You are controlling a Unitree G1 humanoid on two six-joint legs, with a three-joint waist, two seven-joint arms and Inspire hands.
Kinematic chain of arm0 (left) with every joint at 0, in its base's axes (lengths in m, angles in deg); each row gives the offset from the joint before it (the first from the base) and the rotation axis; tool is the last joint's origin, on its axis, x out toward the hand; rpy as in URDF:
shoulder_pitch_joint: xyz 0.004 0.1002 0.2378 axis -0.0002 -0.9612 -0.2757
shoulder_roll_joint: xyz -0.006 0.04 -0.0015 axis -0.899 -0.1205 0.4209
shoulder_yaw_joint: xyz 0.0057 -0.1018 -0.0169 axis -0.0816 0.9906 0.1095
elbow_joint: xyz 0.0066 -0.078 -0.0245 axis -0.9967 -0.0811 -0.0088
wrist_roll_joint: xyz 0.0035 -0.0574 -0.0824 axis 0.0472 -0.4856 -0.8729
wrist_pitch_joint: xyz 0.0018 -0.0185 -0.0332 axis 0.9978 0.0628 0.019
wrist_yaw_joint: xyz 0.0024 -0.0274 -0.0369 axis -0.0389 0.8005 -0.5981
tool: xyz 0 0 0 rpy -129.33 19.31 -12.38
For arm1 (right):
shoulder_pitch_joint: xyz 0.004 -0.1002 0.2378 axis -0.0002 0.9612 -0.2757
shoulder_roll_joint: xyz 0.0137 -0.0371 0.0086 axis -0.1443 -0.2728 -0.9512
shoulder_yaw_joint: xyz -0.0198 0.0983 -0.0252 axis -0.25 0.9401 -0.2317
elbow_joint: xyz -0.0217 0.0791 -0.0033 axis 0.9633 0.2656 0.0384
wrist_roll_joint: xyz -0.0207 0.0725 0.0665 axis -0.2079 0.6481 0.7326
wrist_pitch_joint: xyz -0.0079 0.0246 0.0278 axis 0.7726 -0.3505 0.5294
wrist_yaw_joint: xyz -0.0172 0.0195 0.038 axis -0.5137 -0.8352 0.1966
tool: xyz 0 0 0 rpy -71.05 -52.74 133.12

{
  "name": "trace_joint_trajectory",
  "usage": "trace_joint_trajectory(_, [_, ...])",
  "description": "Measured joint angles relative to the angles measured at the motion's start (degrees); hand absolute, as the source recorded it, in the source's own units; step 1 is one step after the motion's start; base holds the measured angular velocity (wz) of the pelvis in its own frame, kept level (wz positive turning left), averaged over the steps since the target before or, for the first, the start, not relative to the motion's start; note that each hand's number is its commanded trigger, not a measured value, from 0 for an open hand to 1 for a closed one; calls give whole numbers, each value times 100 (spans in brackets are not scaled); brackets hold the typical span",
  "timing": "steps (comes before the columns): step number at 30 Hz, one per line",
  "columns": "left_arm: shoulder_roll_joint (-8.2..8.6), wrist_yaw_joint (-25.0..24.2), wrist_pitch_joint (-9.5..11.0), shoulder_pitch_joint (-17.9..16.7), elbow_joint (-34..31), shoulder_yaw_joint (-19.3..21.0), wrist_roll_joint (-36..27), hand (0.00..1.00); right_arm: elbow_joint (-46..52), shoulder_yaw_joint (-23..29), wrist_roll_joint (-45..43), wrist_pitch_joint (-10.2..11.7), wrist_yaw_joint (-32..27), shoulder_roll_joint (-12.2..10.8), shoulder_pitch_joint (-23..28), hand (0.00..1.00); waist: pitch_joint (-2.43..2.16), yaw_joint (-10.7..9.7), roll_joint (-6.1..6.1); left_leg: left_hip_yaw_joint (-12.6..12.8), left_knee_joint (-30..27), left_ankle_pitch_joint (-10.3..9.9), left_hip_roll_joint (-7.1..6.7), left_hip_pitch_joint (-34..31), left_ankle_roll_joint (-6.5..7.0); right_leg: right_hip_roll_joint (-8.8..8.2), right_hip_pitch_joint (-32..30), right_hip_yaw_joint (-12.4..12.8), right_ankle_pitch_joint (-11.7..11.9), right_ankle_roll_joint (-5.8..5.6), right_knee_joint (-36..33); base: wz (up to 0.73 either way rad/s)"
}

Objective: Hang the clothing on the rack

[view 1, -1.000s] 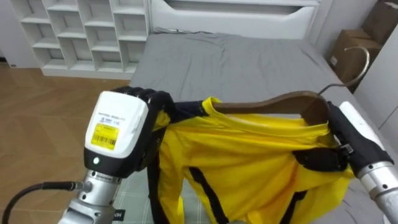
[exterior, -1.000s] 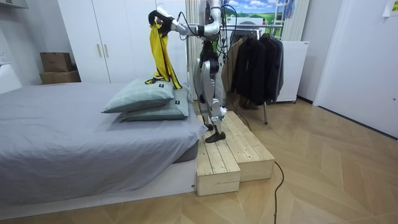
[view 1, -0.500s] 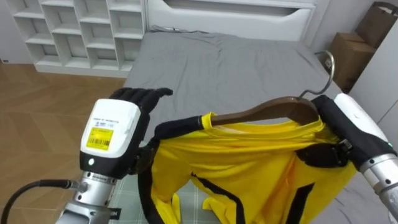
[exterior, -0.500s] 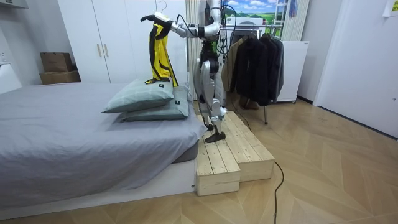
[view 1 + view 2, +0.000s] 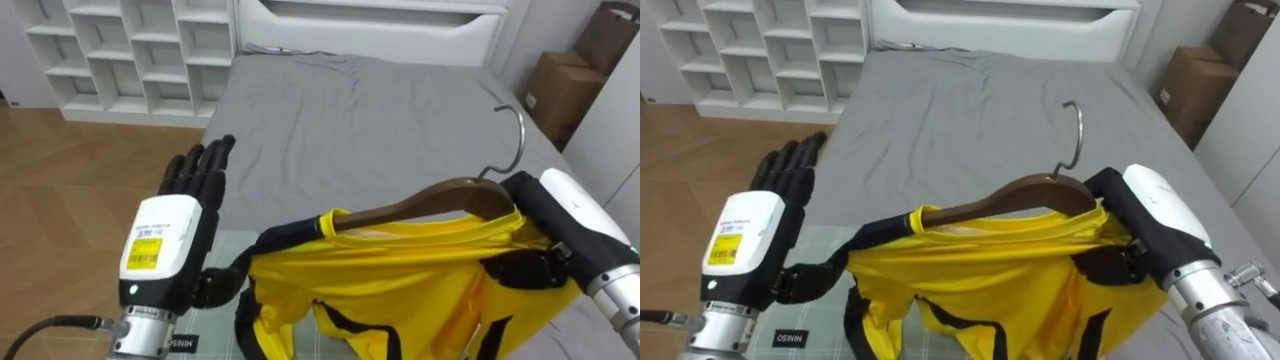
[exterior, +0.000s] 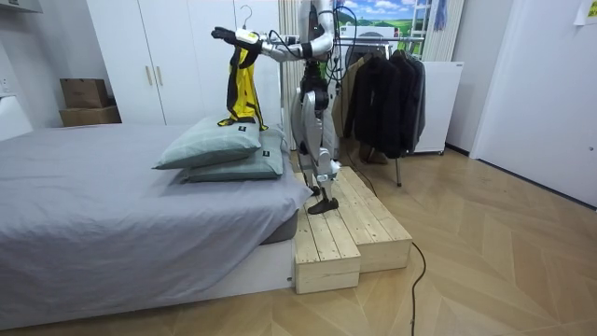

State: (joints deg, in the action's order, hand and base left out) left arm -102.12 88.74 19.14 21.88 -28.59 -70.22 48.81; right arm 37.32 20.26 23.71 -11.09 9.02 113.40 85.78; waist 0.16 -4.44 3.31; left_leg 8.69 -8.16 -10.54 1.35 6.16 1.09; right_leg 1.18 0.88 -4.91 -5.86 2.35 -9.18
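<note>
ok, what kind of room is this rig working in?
Most likely a bedroom: a grey bed with pillows, white wardrobe doors behind it, and a rack of dark coats. The yellow shirt on the hanger in the right hand fits too.

Grey bed (image 6: 93,196), white wardrobe (image 6: 177,56), wooden floor (image 6: 504,261).
</note>
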Motion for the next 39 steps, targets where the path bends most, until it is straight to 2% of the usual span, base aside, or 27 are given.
trace_joint_trajectory(7, [97,-11,-8,-61,231,12,-99,0,1,0,161,-66,159,0,6,100,-6,21,3,29,-5,1,4,-46,0,-1,-53,17,7,6,-1,-2])
trace_joint_trajectory(10, [126,57,20,-64,564,11,-137,0,-15,-7,148,-73,175,0,23,100,-4,71,5,69,6,1,14,10,0,-1,-29,49,7,6,-11,-8])
trace_joint_trajectory(13, [215,86,64,-87,1078,18,-798,0,-45,-7,148,-94,175,-13,179,100,13,121,39,60,70,1,17,151,-1,7,70,54,-5,1,-34,-5])
trace_joint_trajectory(15, [316,101,163,-49,1423,85,-1224,0,-116,-8,151,-93,179,-45,181,100,51,161,99,105,78,0,11,123,0,9,17,143,-11,-10,-28,-8])
trace_joint_trajectory(17, [358,103,252,-53,1700,108,-1385,0,-229,-10,167,-93,179,-62,185,100,60,210,117,133,78,-12,16,124,19,11,14,164,-7,-17,-36,-6])
trace_joint_trajectory(23, [475,248,521,-58,2445,138,-1618,0,-297,-24,139,-84,183,-125,386,100,48,445,117,210,78,-32,11,149,45,-4,2,185,15,-46,-45,-7])
trace_joint_trajectory(25, [508,258,443,-99,2696,210,-1618,0,-296,-4,132,-131,183,-149,435,100,41,472,108,223,79,-36,9,152,51,-5,-5,211,16,-48,-50,-6])
trace_joint_trajectory(27, [508,254,218,-317,3211,711,-1683,0,-275,117,187,-198,181,-164,443,100,16,450,79,237,77,-47,15,147,59,2,-15,234,16,-48,-47,-9])
trace_joint_trajectory(30, [492,254,-24,-419,3939,1190,-1937,0,-281,389,230,-331,157,-226,496,100,-2,475,49,228,72,-71,21,147,65,2,-7,221,16,-49,-51,2])
trace_joint_trajectory(33, [484,254,-185,-588,4508,1480,-2132,0,-303,441,301,-387,158,-256,498,100,-21,482,16,233,75,-88,18,154,77,-1,15,232,13,-59,-58,0])
trace_joint_trajectory(39, [486,238,-414,-917,5040,1583,-2539,0,-309,436,430,-555,156,-395,496,100,-8,490,10,251,70,-128,10,210,85,-17,76,171,5,-81,-65,0])
